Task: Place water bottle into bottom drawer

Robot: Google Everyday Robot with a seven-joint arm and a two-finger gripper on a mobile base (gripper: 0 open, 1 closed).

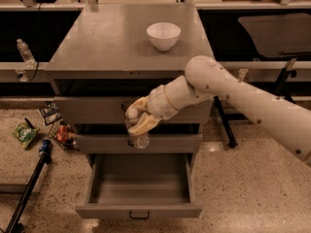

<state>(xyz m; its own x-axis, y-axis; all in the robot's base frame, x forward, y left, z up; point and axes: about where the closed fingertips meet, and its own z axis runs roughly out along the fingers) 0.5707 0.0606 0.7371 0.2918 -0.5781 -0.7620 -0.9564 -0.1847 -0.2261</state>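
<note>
Leftward, snack bags (24,132) on the floor, well apart from the cabinet and no obstacle. Then the water bottle (140,140), roughly upright in front of the middle drawer (170,143), clamped around the middle of its body by the gripper (138,123). Probably light, thin-walled and slick; best not squeezed hard at the belly. Directly below, the bottom drawer (138,210), pulled out, with open room inside; only low walls and front panel to clear. Rightward, the arm (233,91), slanting away.
</note>
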